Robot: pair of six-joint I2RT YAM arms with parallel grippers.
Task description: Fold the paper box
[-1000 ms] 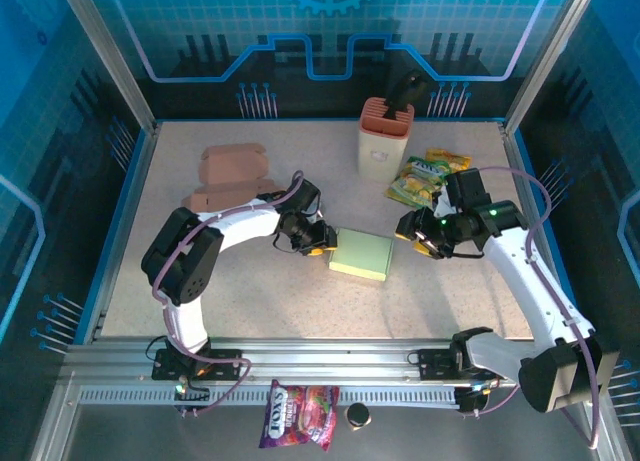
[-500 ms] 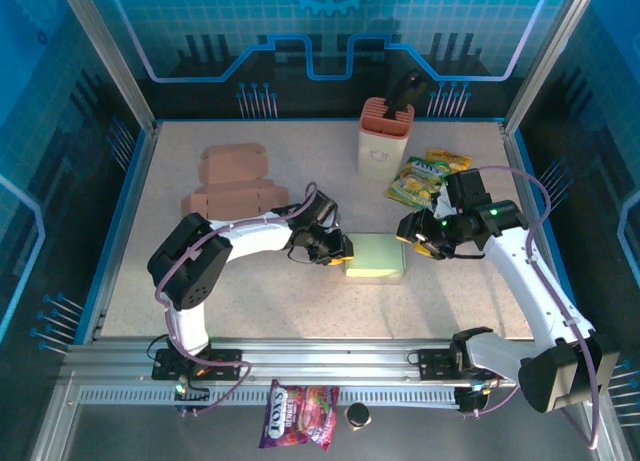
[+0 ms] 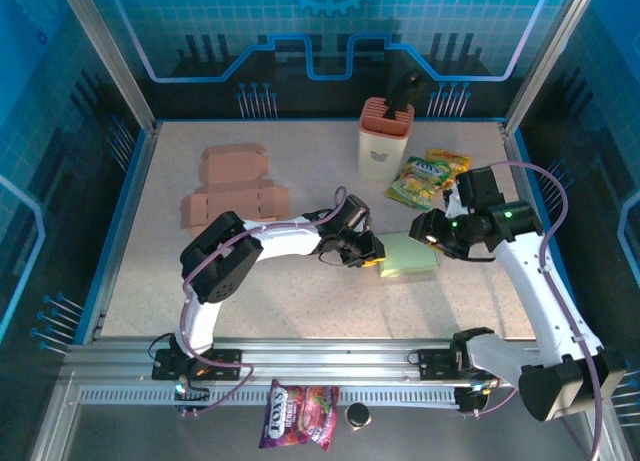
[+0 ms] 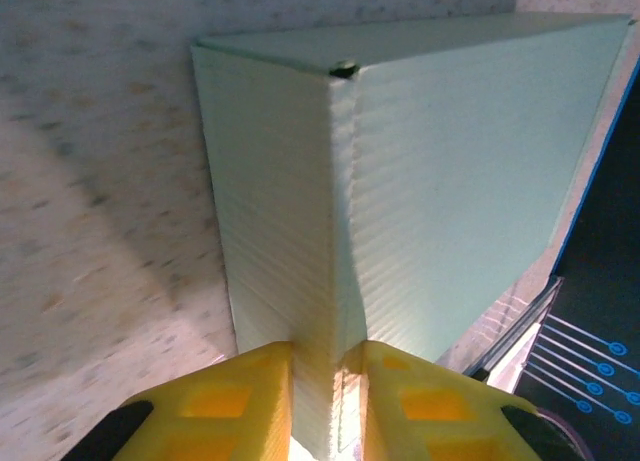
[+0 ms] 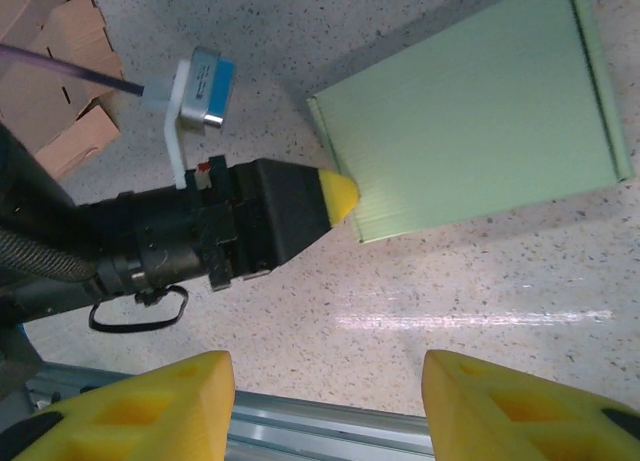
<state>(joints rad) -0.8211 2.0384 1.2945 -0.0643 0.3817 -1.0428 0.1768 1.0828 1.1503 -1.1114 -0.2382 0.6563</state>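
The paper box [image 3: 412, 257] is a closed pale-green corrugated box lying on the speckled table, right of centre. My left gripper [image 3: 372, 257] reaches in from the left. In the left wrist view the left gripper [image 4: 328, 359] is shut on a folded edge of the paper box [image 4: 450, 181], one yellow finger [image 4: 225, 401] on each side of it. My right gripper [image 3: 426, 230] hovers over the box's far right side. In the right wrist view the right gripper [image 5: 328, 371] stands open with bare table between its fingers, and the paper box [image 5: 470, 121] lies beyond, the left gripper's yellow tip [image 5: 338, 195] at its corner.
Brown flattened cardboard boxes [image 3: 235, 186] lie at the back left. A pink holder [image 3: 384, 136] with a black tool stands at the back, and snack packets [image 3: 427, 175] lie right of it. A candy bag [image 3: 300, 417] and a black cap [image 3: 357, 415] rest below the front rail [image 3: 320, 366].
My left gripper has closed on the box's edge and moved right, carrying the box toward the right arm. The right gripper has shifted slightly right and stays open.
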